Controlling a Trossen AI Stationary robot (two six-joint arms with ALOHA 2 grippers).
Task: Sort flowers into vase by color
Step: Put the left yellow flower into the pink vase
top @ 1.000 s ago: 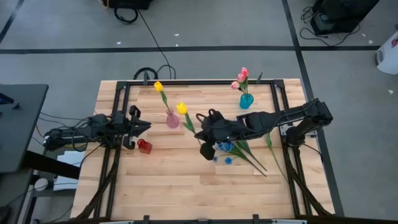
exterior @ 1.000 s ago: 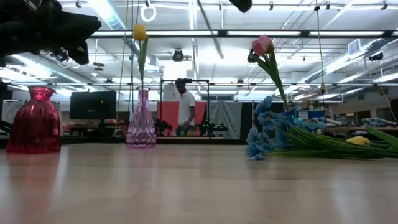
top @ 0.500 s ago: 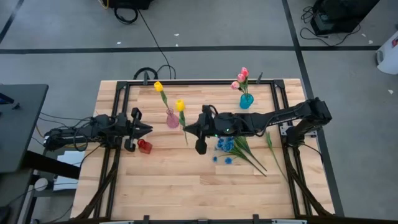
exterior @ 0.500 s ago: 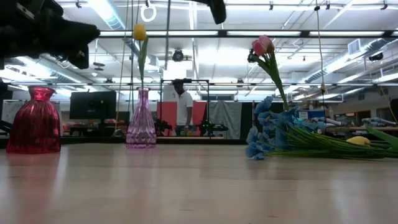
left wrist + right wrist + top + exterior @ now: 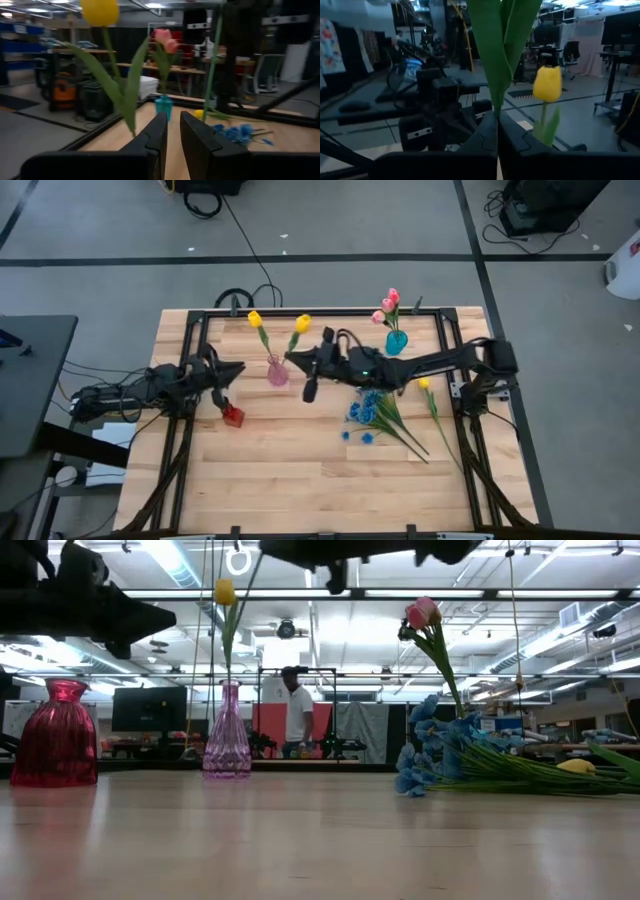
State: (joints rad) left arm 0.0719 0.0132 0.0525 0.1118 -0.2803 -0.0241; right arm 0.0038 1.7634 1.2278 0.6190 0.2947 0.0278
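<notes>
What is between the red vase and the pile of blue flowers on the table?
In the low view, the purple vase with one yellow tulip stands between the red vase and blue flowers.

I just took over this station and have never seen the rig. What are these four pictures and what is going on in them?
Two dark robot arms work at a wooden table. One picture looks straight down, one looks level across the tabletop, and each arm's wrist carries a camera.

The right gripper is shut on a yellow tulip, carried near the pink vase, which already holds another yellow tulip. The left gripper waits, nearly closed and empty, by the red vase. The teal vase holds pink tulips. Blue sprays and one more yellow tulip lie on the table.
</notes>
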